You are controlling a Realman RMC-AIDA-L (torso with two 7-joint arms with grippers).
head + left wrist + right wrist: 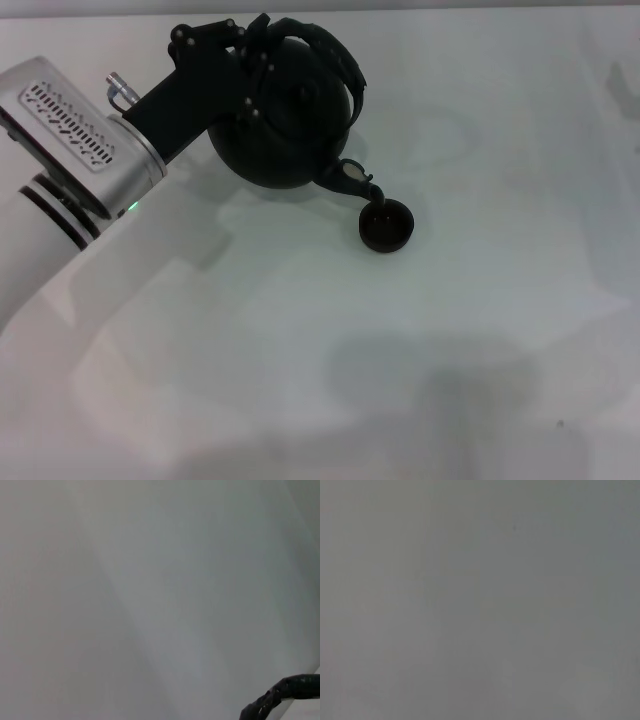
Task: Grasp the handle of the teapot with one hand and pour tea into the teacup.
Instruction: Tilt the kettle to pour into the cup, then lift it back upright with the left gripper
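White tabletop (300,380) bears teacup (386,225) under tilted teapot (280,120), left gripper (250,50) clamped on handle (335,50).

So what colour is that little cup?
Dark brown-black; the teacup shows best in the head view.

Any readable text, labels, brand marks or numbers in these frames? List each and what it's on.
None readable.
Left arm's silver wrist housing: only a pattern of vent slots, no lettering.
Teapot, its handle held by the left gripper, and teacup: plain dark surfaces, no marks.
White table: blank.
Left wrist view: only a piece of the handle, unmarked.
Right wrist view: featureless grey.
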